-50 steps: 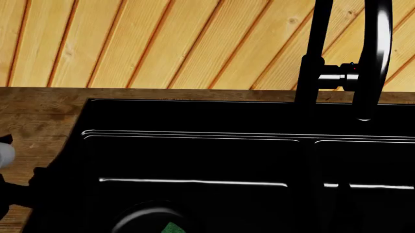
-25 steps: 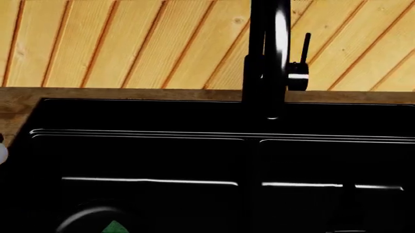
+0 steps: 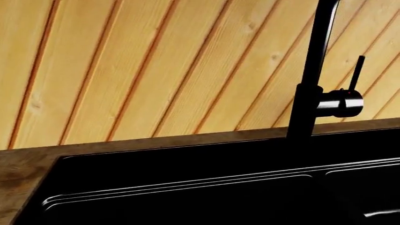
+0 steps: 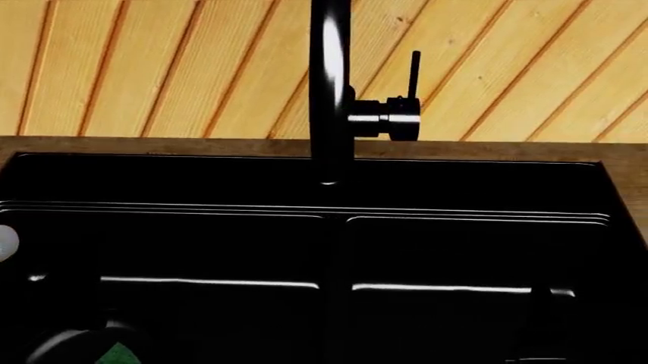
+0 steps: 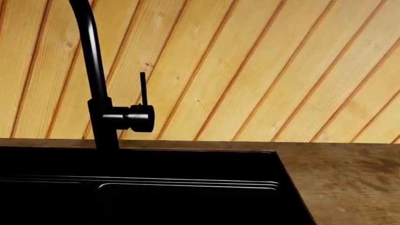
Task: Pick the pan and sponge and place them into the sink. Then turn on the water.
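At the far left of the head view, the pan [image 4: 61, 350] is lying in the left basin of the sink [image 4: 202, 220], with the green top of the sponge [image 4: 120, 355] showing on it. At centre, the faucet [image 4: 329, 91] is now standing mid-frame; it has been shifting leftward in view over the past second, so the robot is squaring up to it. To its right, the lever [image 4: 413, 72] is pointing upright. No water is running. Neither gripper is showing; jaw state cannot be told.
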Controlling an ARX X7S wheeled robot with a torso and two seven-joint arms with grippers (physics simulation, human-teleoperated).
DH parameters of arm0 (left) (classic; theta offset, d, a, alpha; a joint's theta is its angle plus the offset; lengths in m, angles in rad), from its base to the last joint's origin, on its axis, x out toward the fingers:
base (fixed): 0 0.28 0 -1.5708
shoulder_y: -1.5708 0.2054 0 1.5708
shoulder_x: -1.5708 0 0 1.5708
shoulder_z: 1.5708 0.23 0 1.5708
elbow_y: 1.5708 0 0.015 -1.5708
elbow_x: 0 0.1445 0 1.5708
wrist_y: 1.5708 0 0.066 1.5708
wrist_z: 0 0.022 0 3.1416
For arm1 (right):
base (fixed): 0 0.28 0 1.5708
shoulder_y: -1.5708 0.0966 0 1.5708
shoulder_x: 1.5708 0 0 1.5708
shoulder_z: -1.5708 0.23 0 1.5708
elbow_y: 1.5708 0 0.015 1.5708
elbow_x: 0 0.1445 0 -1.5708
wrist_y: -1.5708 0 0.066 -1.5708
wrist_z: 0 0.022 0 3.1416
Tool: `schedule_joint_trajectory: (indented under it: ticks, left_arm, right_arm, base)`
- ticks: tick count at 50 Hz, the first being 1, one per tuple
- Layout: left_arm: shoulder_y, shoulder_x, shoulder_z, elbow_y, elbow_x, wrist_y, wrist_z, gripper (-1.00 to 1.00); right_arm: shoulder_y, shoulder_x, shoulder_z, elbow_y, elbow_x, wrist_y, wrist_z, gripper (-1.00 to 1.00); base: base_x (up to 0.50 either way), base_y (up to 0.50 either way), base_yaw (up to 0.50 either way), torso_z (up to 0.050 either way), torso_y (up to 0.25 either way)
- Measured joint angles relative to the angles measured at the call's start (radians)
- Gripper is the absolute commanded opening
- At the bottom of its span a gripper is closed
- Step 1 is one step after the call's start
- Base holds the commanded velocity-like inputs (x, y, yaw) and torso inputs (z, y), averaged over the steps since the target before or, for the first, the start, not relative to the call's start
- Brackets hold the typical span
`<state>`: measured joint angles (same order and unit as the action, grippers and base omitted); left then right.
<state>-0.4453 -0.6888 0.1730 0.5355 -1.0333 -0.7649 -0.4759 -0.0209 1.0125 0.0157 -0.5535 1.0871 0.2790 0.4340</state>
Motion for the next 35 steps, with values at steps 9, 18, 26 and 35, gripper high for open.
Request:
schedule_joint_trajectory:
  ticks: [9,18,26,35]
  left_arm:
    - [0.004,-0.003,0.000,-0.005,0.003,0.005,0.005,1.00]
    - [0.006,-0.005,0.001,-0.008,0.004,0.009,0.008,1.00]
    - [0.005,-0.003,0.006,-0.013,0.008,0.010,0.010,1.00]
    - [0.002,-0.002,0.011,-0.017,0.009,0.012,0.015,1.00]
  right_arm:
    - [0.004,-0.007,-0.003,0.004,-0.010,-0.003,-0.002,1.00]
    - [0.006,-0.012,-0.010,0.006,-0.021,-0.004,-0.006,1.00]
    - [0.011,-0.016,-0.016,0.010,-0.027,-0.001,-0.008,1.00]
    - [0.078,-0.027,-0.049,0.021,-0.005,0.042,0.007,1.00]
  base:
    - [0.19,-0.01,0.00,0.000,0.000]
    - [0.29,-0.01,0.00,0.000,0.000]
    - [0.32,-0.01,0.00,0.000,0.000]
    - [0.05,0.00,0.00,0.000,0.000]
